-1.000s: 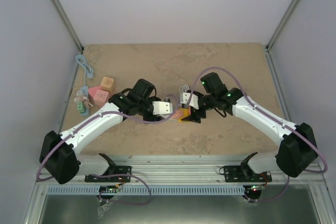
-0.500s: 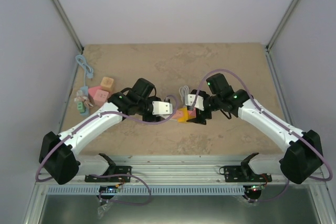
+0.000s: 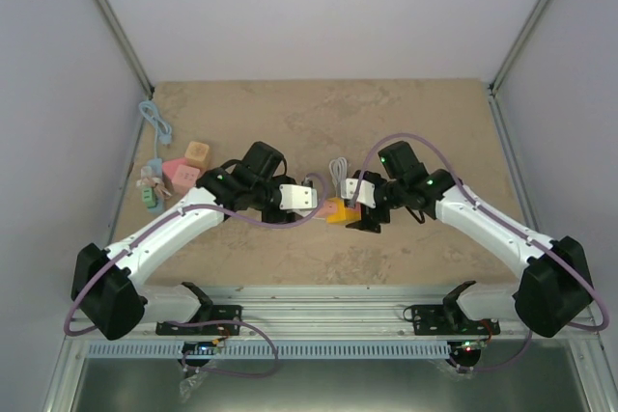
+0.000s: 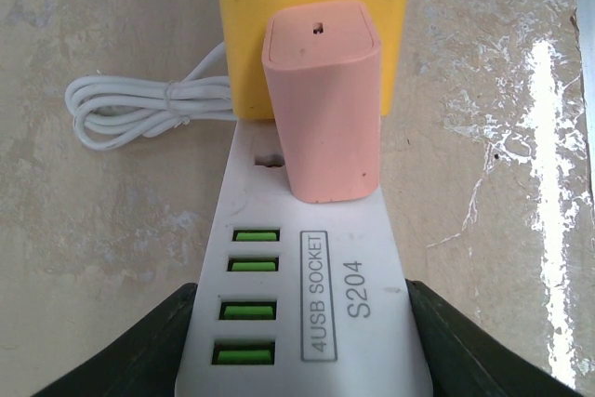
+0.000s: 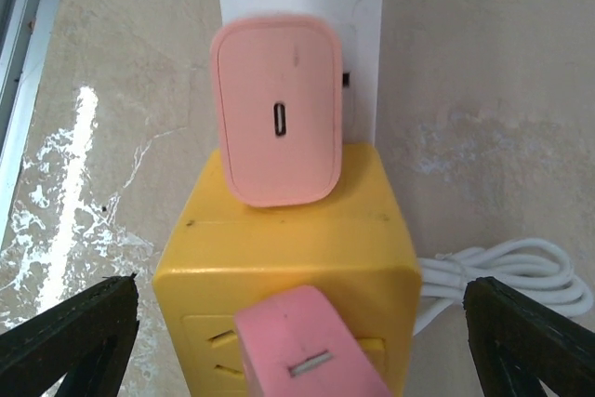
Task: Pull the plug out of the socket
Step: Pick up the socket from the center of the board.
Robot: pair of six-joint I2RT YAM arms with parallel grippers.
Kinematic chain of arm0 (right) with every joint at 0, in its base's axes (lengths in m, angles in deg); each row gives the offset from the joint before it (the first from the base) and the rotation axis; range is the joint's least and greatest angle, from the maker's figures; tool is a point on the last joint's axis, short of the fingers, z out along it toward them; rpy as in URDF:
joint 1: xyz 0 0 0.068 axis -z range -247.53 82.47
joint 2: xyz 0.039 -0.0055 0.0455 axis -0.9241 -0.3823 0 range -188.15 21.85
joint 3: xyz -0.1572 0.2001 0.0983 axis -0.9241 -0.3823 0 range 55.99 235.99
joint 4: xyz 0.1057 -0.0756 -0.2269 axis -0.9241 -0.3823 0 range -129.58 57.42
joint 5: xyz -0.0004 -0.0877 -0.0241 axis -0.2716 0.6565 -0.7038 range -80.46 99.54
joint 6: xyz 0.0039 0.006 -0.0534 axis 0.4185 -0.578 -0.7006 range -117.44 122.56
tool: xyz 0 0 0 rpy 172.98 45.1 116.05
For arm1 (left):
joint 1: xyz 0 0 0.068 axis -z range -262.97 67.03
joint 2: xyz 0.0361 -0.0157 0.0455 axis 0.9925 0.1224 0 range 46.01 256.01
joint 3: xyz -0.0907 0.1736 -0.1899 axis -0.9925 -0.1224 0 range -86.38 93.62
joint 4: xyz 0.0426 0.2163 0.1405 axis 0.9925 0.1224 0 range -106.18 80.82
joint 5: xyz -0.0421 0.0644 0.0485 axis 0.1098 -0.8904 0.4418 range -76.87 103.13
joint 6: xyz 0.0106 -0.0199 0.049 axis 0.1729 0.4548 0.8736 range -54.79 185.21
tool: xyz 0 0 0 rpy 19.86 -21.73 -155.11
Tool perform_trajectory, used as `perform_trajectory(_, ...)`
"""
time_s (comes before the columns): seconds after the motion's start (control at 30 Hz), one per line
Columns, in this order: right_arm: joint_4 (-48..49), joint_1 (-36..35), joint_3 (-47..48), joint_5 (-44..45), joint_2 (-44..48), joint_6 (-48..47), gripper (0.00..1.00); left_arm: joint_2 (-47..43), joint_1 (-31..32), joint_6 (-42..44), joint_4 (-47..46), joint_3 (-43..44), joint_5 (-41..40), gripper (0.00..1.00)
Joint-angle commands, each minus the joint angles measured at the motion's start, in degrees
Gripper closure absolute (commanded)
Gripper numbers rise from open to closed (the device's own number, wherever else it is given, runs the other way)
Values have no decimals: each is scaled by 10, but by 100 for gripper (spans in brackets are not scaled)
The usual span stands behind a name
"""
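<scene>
One pink plug stands upright in the single white power strip, seated in the outlet just beside the one yellow adapter cube that caps the strip's end. A second pink plug projects from the cube face turned toward the right wrist camera, giving two pink plugs in all. Four green USB ports run in a column along the strip, and one coiled white cable lies on the table beside the cube. The left gripper is clamped across the strip's width, its dark fingers pressed to both long edges. The right gripper is spread wide and holds nothing; its fingers stand to either side of the cube, apart from it. The assembly lies near the middle of the table, with bare surface behind it and to the right. A cluster of toy blocks and a teal cord sit against the left wall, well apart from the strip.
</scene>
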Motion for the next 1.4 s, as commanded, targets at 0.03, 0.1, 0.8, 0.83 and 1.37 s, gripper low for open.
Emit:
perform_trajectory(0.03, 33, 1, -27, 18, 8, 0, 9, -19, -1, 2, -32, 34, 25, 100)
perform_trajectory(0.1, 43, 1, -32, 23, 8, 0, 14, -18, -1, 3, -31, 33, 24, 100)
perform_trajectory(0.8, 83, 3, -61, -23, 51, 2, 76, -8, -1, -14, -23, 54, 51, 83)
perform_trajectory(0.83, 87, 5, -62, -27, 55, 6, 77, -8, -1, -18, -25, 55, 50, 81)
perform_trajectory(1.37, 105, 92, -57, -170, 101, 41, 83, -17, -60, -26, 22, 131, 168, 0)
